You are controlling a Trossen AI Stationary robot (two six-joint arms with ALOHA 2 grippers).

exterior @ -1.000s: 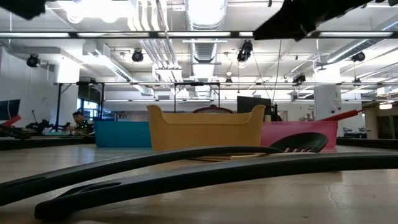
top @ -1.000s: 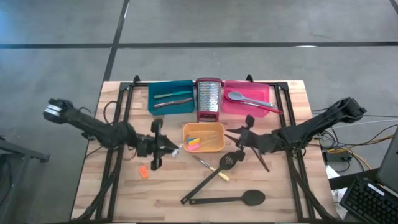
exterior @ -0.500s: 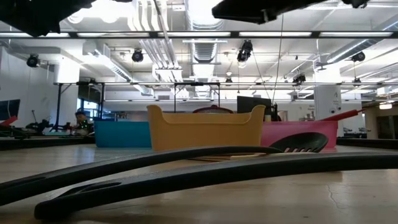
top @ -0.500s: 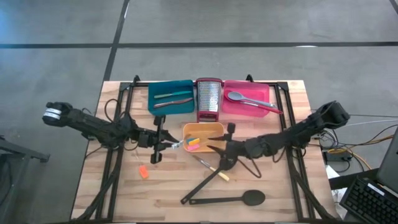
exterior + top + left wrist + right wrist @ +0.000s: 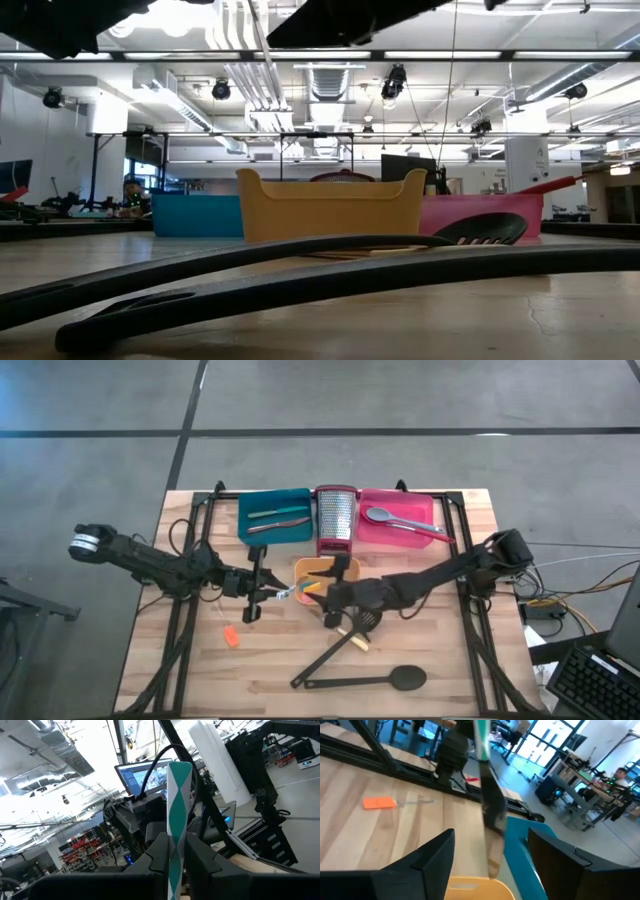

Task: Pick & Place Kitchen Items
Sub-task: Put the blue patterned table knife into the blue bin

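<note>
Striped flat-handled tool [image 5: 178, 820] pinched in left gripper [image 5: 268, 595].

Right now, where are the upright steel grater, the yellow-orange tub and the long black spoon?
upright steel grater [image 5: 336, 516], high view, middle of its perforated face.
yellow-orange tub [image 5: 325, 207], low view, centre of its front wall.
long black spoon [image 5: 406, 678], high view, on its bowl.

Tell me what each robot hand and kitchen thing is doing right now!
left gripper: jaws shut on striped tool
right gripper: jaws open, holding nothing
grater: standing upright
slotted spatula: lying flat on table
black spoon: lying flat on table
orange piece: loose on table
</note>
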